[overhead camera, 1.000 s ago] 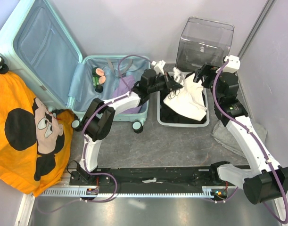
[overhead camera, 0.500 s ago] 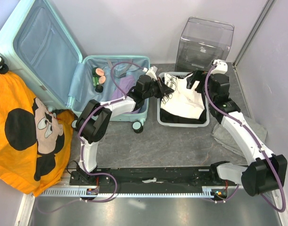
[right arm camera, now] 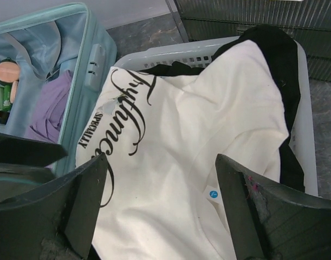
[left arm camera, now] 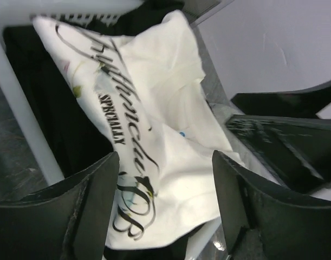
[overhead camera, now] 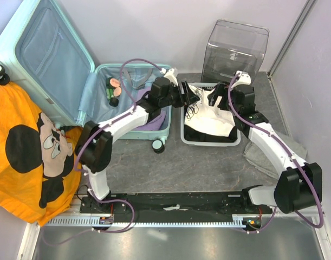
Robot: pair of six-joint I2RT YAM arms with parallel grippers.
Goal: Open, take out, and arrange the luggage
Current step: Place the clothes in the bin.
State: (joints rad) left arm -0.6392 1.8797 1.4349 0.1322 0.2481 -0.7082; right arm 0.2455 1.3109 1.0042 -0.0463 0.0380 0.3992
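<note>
Nearest to us in the overhead view, the black base rail (overhead camera: 176, 208) is lying across 6 o'clock, and both arms are reaching away from it. At 8 o'clock an orange cartoon-mouse cloth (overhead camera: 19, 157) is spreading out. At 4 o'clock a grey cloth (overhead camera: 263, 157) is lying crumpled under the right arm.

Past these, just right of centre, we are finding the white mesh basket (overhead camera: 208, 143). It is holding a white garment (overhead camera: 214, 116) with black script lettering, spread over a black garment (overhead camera: 206, 135). The left gripper (left arm camera: 165, 162) is hovering over the basket's 10 o'clock corner and the right gripper (right arm camera: 161, 160) near its 12 o'clock rim. Both are standing wide, with nothing between the fingers.

The luggage (overhead camera: 51, 54) is sitting open at 10 to 11 o'clock. Its lid is leaning up with the blue lining showing, and its lower shell is lying just beside the basket. In that shell we are seeing a purple garment (right arm camera: 49, 103), a green bottle (overhead camera: 109, 91) and a peach round item (overhead camera: 115, 83).

Farthest off, at 1 o'clock, the clear plastic box (overhead camera: 235, 46) is standing by the back wall.

The left wrist view is giving us the lettering close up but no luggage. The right wrist view is catching the shell and its contents at 9 o'clock. Both wrist views are picking out a small blue dot (right arm camera: 211, 193) on the white garment, which is too small to tell from overhead. Only the overhead view is taking in the lid and both cloths.
</note>
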